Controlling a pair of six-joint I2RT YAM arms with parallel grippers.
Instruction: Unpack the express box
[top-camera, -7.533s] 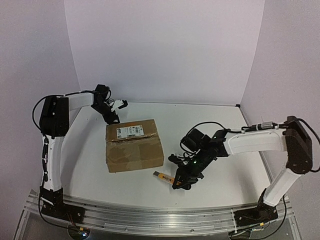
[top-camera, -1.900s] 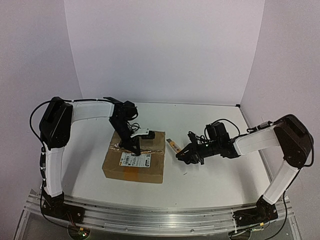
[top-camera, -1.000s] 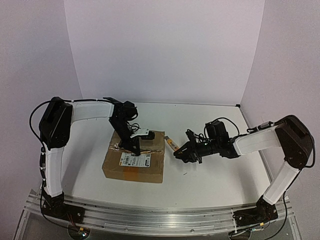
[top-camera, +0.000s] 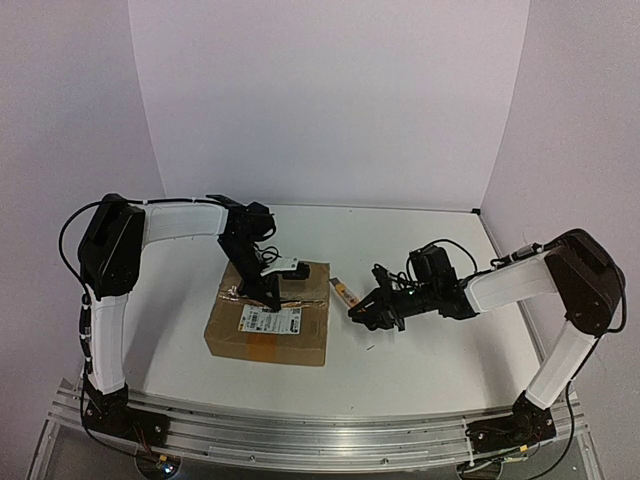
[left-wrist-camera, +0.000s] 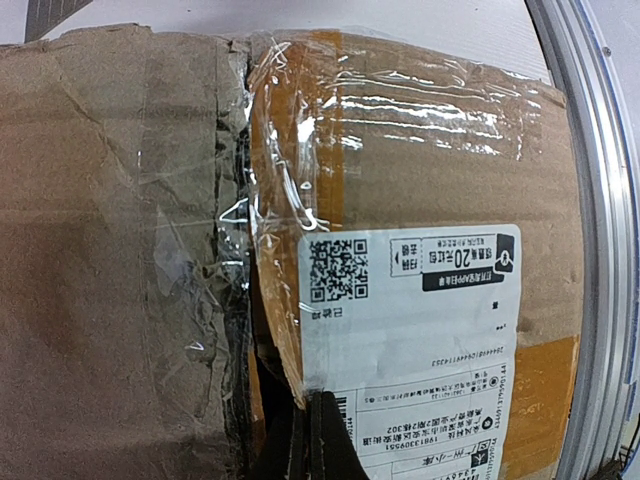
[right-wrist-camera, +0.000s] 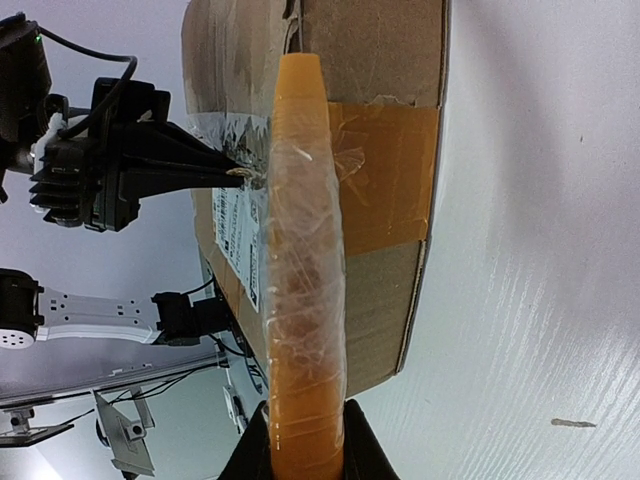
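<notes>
Express box (top-camera: 225, 335): flat brown cardboard carton, creased and scuffed, lying on the white bench (top-camera: 420, 370).
Box position: directly under the left end effector (top-camera: 271, 302) and just ahead of the right end effector (top-camera: 367, 309).
Shipping label (left-wrist-camera: 420, 330): white, printed with a QR code, barcode and small text. It is stuck on the top face and runs up to the seam.
Tape: wrinkled clear tape (left-wrist-camera: 290, 150) covers the top seam and part of the label. Orange tape (right-wrist-camera: 385, 170) wraps over the edge onto the side face.
Seam (left-wrist-camera: 238, 300): a dark ragged gap between the two top flaps, with the clear film torn and lifted along it.
Left end effector: fingers pressed together into one narrow point. The tips rest on the box top at the label's edge beside the seam, with nothing between them.
Right end effector (right-wrist-camera: 305, 455): clamped on the handle of a utility knife (right-wrist-camera: 300, 260), held low over the bench.
Utility knife: orange-yellow body wrapped in crinkled clear film. It points away from the right end effector toward the box's taped side face.
Knife tip: just beside the box's far right corner. Whether it touches the cardboard cannot be told.
Arms: the left reaches over the box from above, and the right comes in from the side.
</notes>
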